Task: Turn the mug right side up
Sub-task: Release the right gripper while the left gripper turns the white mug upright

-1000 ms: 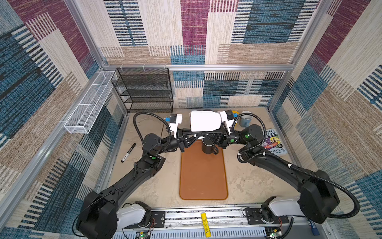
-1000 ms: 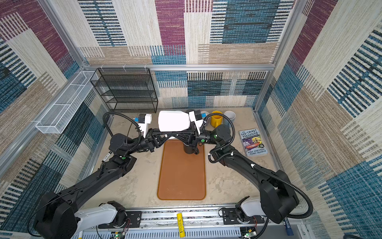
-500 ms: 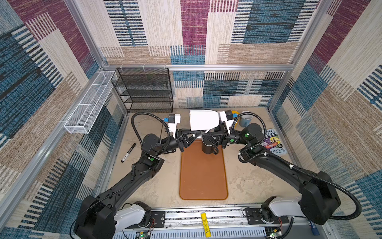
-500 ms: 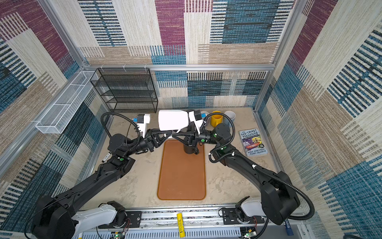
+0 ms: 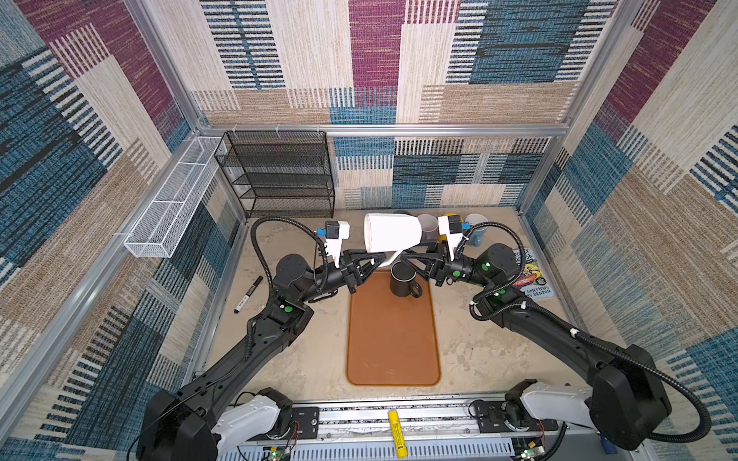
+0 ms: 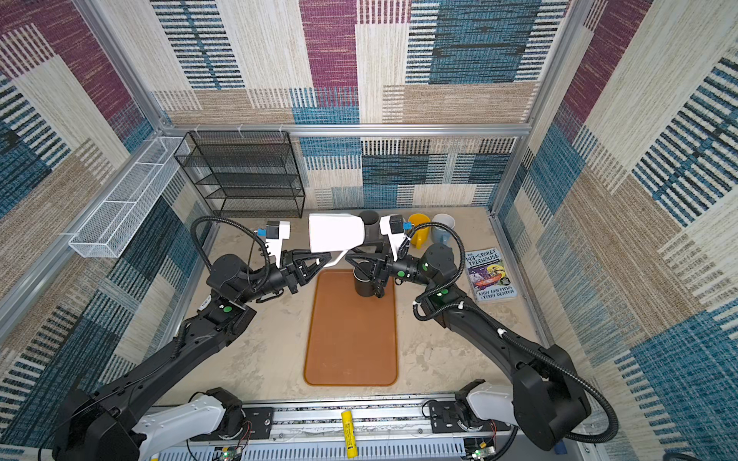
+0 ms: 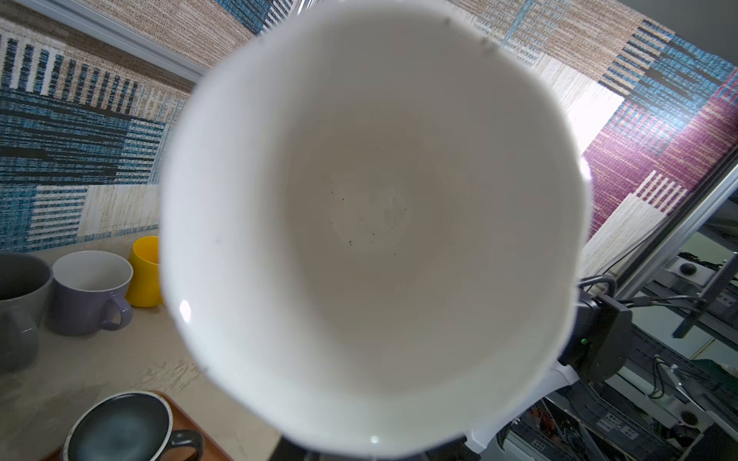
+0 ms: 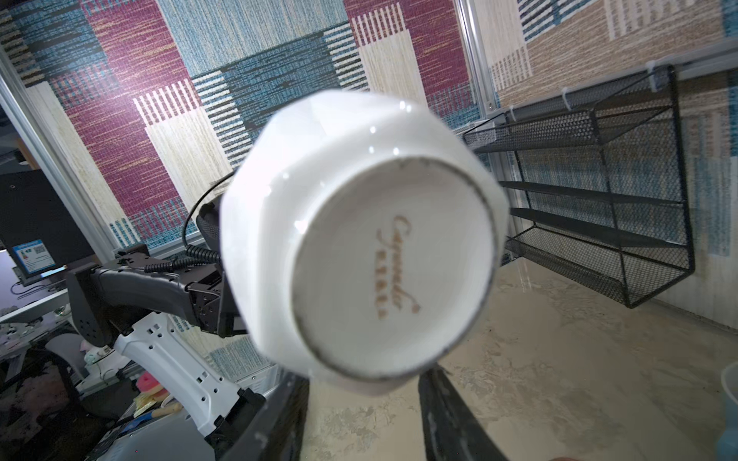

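clamping the handle of the white mug (image 5: pixel 393 238), the left gripper (image 5: pixel 373 261) holds it sideways in the air, mouth facing left, above the black mug (image 5: pixel 402 279) on the mat (image 5: pixel 393 339); the right gripper (image 5: pixel 407 258) has its jaws apart, just beside the white mug.

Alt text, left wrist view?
The open mouth of a white mug fills most of the frame, empty inside. Past it a grey mug, a lavender mug and a yellow mug stand on the table, a dark mug nearer.
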Available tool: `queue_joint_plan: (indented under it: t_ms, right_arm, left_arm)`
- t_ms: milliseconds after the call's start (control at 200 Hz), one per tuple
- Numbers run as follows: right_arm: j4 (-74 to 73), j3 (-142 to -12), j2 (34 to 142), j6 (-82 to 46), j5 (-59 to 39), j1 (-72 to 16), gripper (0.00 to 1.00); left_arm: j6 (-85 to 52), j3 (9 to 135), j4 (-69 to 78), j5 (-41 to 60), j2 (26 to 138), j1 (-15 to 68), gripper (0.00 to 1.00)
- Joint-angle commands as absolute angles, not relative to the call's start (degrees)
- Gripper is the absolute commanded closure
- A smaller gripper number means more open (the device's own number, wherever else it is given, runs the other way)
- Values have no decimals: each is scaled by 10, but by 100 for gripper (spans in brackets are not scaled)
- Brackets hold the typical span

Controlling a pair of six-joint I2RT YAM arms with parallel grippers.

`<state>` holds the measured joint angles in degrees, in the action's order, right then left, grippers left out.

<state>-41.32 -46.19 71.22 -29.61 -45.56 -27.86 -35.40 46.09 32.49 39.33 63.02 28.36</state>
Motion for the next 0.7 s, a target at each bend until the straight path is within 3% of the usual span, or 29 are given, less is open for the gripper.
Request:
queue_joint_plan:
  t_ms: [0,210,696]
  right_arm:
    - [-393,-452,697,-285,-414,-275,53]
    - [-376,-419,678,-288,-370,-271,53]
    - [-358,-365,660,-290,-349,-263,53]
  left_arm:
    - [-296,472,282,362,621,282,100]
    - [-227,494,119,293,621,278,100]
    - [-176,535,-90,171,686,255,100]
